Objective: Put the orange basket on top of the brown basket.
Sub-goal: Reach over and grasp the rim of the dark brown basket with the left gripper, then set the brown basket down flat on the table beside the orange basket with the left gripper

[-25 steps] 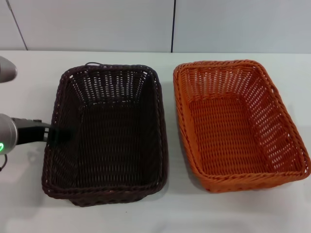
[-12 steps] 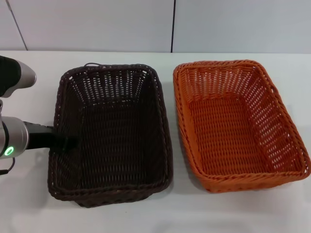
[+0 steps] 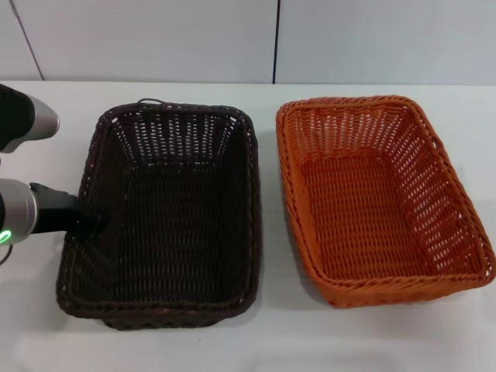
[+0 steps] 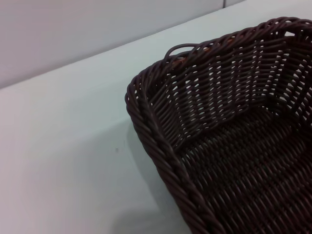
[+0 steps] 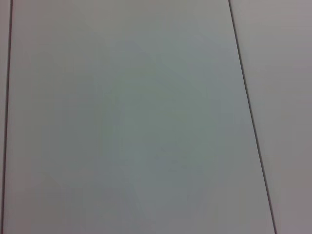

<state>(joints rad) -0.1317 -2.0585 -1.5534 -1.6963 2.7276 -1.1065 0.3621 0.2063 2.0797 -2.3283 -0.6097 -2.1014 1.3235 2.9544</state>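
Observation:
The brown basket lies on the white table, left of centre, empty. The orange basket lies to its right, apart from it by a narrow gap, also empty. My left gripper comes in from the left and is at the brown basket's left rim, closing on it; its dark fingers blend into the weave. The left wrist view shows that basket's braided rim and a far corner close up. My right gripper is out of view; the right wrist view shows only a plain wall.
The white table has bare strips in front of both baskets and to the left. A pale wall runs behind the table.
The brown basket has shifted: first a little right, then its near end swung left as my left gripper drew back left with the rim. The orange basket has not moved.

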